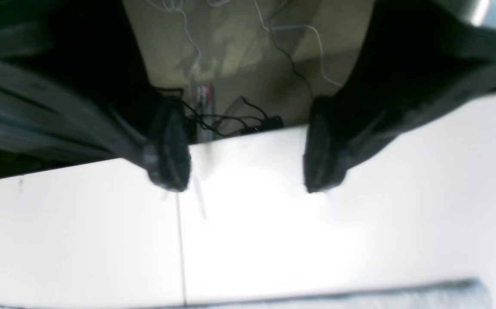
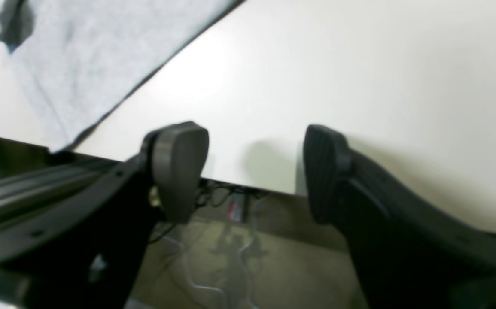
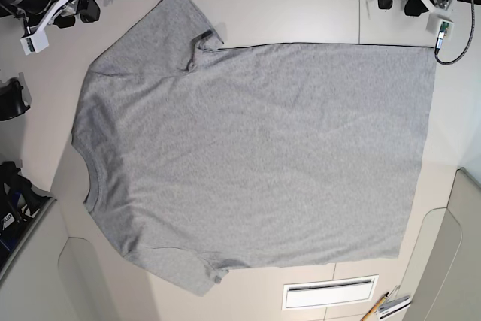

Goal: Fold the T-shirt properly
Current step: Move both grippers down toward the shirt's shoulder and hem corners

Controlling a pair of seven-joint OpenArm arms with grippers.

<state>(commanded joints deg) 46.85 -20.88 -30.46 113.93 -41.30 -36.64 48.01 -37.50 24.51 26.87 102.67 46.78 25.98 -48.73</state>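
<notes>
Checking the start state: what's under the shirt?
The shirt lies flat on the white table, bare around its edges. No lump shows through, but whatever the cloth covers is hidden. Both grippers sit off it, open.

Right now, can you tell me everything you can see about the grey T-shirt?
The T-shirt is heather-grey, soft-looking knit cloth, spread flat and unfolded on the white table. In the base view its ribbed round neck points left and its straight hem lies to the right. Both short sleeves stick out, and the upper one has a small crease where it joins the body. No lettering shows on the side facing up. It looks mostly smooth, with faint wrinkles. Only the table touches it; both grippers are off the cloth.
</notes>
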